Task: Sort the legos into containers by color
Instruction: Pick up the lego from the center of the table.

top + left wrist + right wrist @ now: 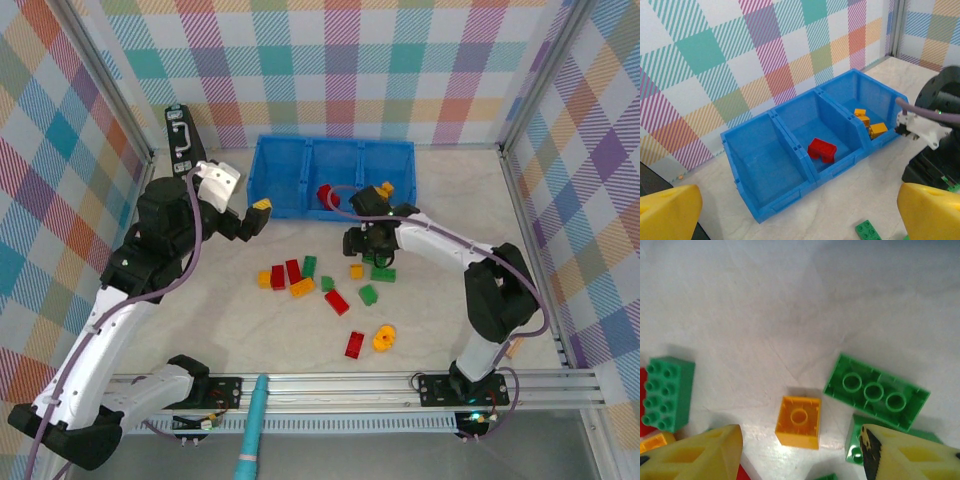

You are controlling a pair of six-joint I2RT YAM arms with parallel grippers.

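The right claw (800,456) hangs low over the middle of the table with its two yellow fingers (695,455) apart and nothing held. A small orange brick (799,421) lies on the surface just ahead of the gap between them, hollow side up. One green brick (876,391), also upside down, lies just beside it. Another green brick (856,447) sits partly under one finger, and I cannot tell whether they touch. A third green brick (667,392) rests studs up on the other side.

The orange brick looks light, hard and smooth, so it would likely slip if pinched at a corner. Its two flat, opposite side walls seem the best hold. It is small, and the neighbouring green bricks leave little room for the fingers.

The left claw (800,220) is open at its widest, holds nothing, and faces the blue tray (765,200) at the far edge of the table. The tray's middle compartment holds a red brick (821,149), and its right compartment holds several orange bricks (867,125). More loose legos (290,275) in red, green and orange lie scattered across the middle of the table. A round orange piece (382,340) lies nearer the near edge.
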